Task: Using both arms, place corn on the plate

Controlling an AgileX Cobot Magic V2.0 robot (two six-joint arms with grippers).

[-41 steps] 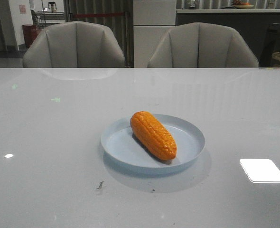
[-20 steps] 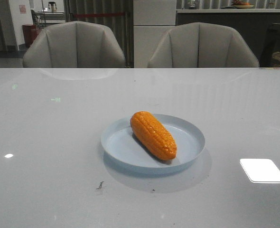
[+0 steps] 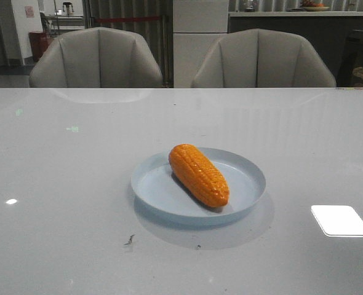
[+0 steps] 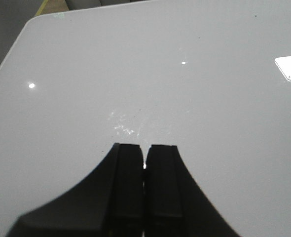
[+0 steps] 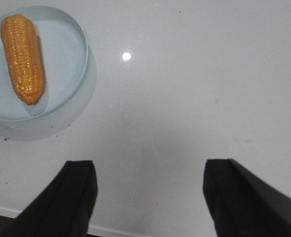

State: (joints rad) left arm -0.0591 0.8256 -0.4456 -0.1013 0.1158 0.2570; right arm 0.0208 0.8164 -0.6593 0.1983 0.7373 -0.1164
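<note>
The orange corn lies diagonally inside the pale blue plate at the middle of the table. Both also show in the right wrist view, the corn lying in the plate. Neither arm shows in the front view. My left gripper is shut and empty over bare table, with no corn or plate in its view. My right gripper is open and empty, its fingers wide apart above the table, well off to the side of the plate.
The glossy grey table has bright light reflections and a small dark speck near the plate. Two grey chairs stand behind the far edge. The table's corner shows in the left wrist view.
</note>
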